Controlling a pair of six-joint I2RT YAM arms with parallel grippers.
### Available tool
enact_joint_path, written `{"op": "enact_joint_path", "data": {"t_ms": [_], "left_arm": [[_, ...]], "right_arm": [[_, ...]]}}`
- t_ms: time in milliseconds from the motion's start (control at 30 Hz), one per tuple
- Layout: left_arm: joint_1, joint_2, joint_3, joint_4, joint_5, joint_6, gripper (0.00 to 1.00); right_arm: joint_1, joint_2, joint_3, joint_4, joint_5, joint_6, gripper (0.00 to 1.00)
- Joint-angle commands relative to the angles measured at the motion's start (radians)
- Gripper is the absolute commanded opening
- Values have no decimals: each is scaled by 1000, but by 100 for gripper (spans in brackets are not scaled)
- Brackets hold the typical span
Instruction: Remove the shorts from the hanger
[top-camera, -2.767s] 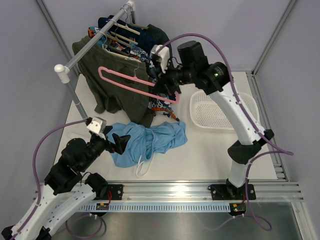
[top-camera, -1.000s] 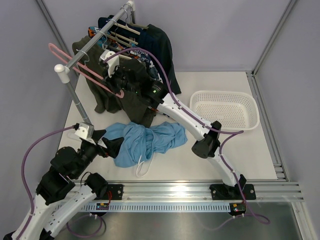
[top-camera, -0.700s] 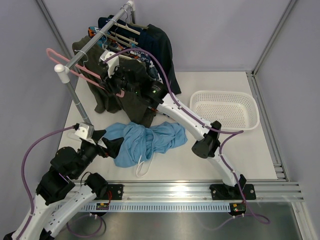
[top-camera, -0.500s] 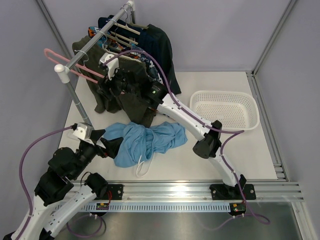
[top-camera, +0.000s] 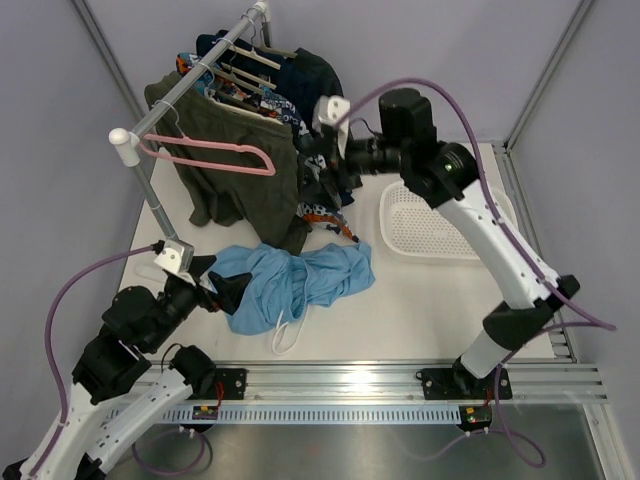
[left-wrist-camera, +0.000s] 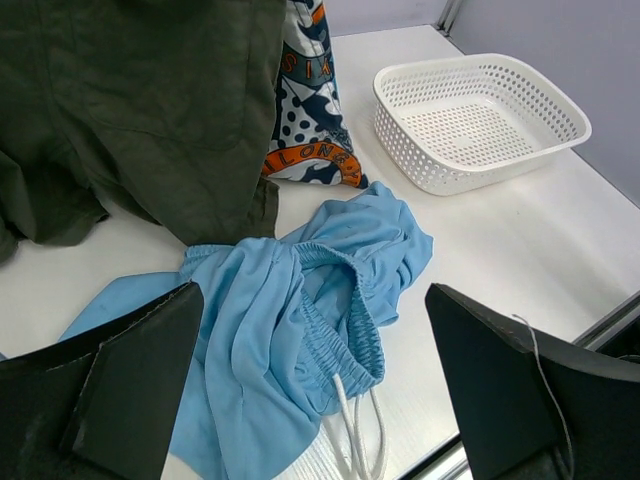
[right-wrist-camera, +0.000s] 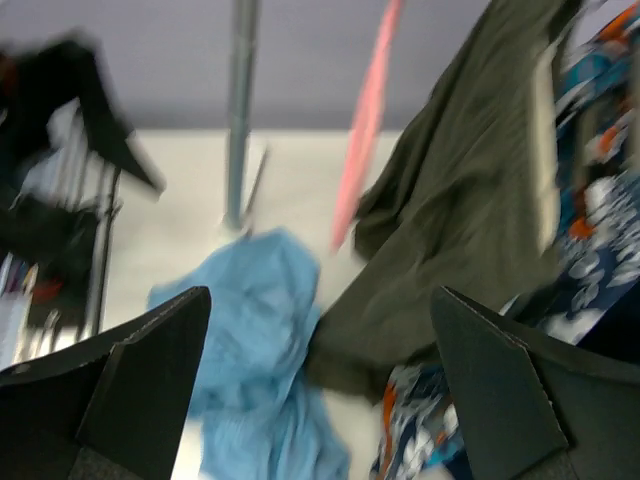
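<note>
The light blue shorts (top-camera: 300, 278) lie crumpled on the table, off any hanger, with their white drawstring (left-wrist-camera: 360, 440) toward the near edge. The empty pink hanger (top-camera: 200, 145) hangs on the metal rail (top-camera: 190, 80). My right gripper (top-camera: 320, 172) is open to the right of the hanger, in front of the hanging clothes, holding nothing. Its blurred wrist view shows the pink hanger (right-wrist-camera: 365, 120) and the shorts (right-wrist-camera: 255, 370) below. My left gripper (top-camera: 228, 290) is open just left of the shorts (left-wrist-camera: 300, 320), apart from them.
Olive shorts (top-camera: 235, 195) and several patterned garments (top-camera: 325, 205) hang from the rail on other hangers. A white perforated basket (top-camera: 430, 250) sits at the right, partly under my right arm. The rail's post (top-camera: 150, 200) stands at the left.
My right gripper opened and let go of the pink hanger, which now hangs on the rail. The right arm then swung back to the right. The left arm barely moved.
</note>
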Motion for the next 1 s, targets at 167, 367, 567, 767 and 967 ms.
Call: {"op": "enact_joint_path", "data": {"t_ms": [167, 367, 567, 767, 967], "left_arm": [[1, 18, -46, 95, -29, -100, 99], [1, 6, -59, 89, -45, -157, 99], [1, -14, -43, 56, -57, -201, 99], [1, -28, -42, 29, -62, -235, 99], [1, -43, -49, 43, -71, -229, 99]], "right_arm": [[1, -196, -688, -426, -167, -850, 99], [59, -35, -811, 139, 166, -296, 99], [171, 138, -815, 328, 387, -139, 99], [173, 229, -785, 310, 398, -144, 90], [170, 215, -762, 180, 266, -158, 14]]}}
